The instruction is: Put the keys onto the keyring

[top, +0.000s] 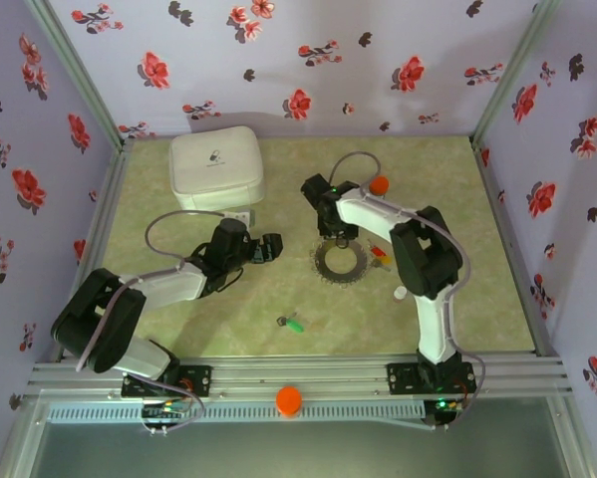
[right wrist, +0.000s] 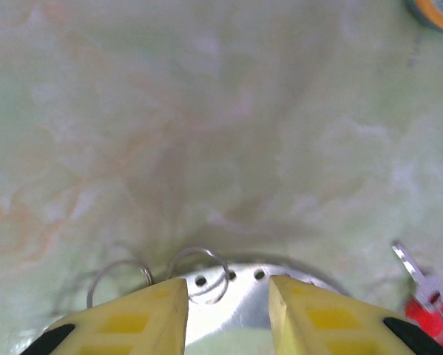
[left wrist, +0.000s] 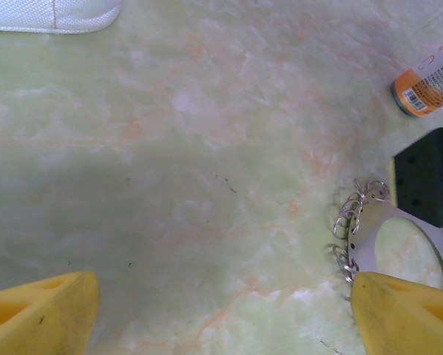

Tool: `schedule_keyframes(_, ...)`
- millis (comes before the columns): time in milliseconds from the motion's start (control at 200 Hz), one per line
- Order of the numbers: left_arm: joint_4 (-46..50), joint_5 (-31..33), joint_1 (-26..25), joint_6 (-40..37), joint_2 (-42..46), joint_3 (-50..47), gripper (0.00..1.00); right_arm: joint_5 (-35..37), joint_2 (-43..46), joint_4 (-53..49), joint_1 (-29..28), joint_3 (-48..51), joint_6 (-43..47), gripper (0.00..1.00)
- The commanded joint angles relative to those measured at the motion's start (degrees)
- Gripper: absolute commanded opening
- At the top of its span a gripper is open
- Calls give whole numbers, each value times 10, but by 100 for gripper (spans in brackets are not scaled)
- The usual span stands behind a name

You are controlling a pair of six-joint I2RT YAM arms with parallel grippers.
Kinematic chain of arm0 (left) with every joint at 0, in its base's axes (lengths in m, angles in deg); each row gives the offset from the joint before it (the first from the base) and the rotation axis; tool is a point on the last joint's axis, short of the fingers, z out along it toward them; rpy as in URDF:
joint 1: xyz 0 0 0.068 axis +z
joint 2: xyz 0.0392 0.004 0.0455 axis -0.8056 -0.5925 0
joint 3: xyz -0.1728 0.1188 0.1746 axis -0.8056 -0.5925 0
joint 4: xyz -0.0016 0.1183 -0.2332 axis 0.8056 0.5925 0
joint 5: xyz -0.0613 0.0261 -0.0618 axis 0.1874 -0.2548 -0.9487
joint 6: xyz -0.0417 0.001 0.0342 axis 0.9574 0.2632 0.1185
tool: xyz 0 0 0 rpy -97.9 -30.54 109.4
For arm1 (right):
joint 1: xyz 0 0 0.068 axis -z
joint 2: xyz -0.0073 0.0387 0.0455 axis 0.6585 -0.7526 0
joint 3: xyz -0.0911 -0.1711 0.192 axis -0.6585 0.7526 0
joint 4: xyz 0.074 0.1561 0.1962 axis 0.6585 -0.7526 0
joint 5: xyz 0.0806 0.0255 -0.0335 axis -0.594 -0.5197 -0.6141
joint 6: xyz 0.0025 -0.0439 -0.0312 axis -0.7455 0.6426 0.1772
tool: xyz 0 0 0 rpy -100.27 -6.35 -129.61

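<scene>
The right pincer [right wrist: 227, 282] is half open, its yellow tips on either side of the rim of the big flat grey metal keyring with small wire loops [right wrist: 243, 290], bottom middle. A tiny red-headed key [right wrist: 427, 303] lies at the lower right. The left pincer [left wrist: 222, 281] is wide open and empty. A tiny green-headed key [top: 292, 322] lies alone on the table [top: 398, 324], lower middle.

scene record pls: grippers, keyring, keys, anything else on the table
left gripper: open wide, over bare table beside the keyring
right gripper: part open, over the keyring's rim, no grip visible
keyring: flat on table, small wire loops along its edge
keys: green key loose near the front; red key loose right of the ring
other: white case; orange-capped bottle
</scene>
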Motion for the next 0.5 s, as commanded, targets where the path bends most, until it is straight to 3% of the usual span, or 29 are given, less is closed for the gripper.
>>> schedule_keyframes(0,-6,3,5,4,16,-1,88,-53,69,44,24,45,-58,36)
schedule_keyframes(135,-3,-5,4,-1,13,3,88,-142,92,95,42,96,-99,37)
schedule_keyframes(300,-2,-58,-9,-16,-12,36,83,-169,81,131,48,118,-117,36)
schedule_keyframes(405,-10,-119,-29,-14,-67,75,78,-197,70,157,53,128,-112,36)
schedule_keyframes(495,-8,-130,-48,-14,-108,107,77,-215,67,177,57,140,-109,35)
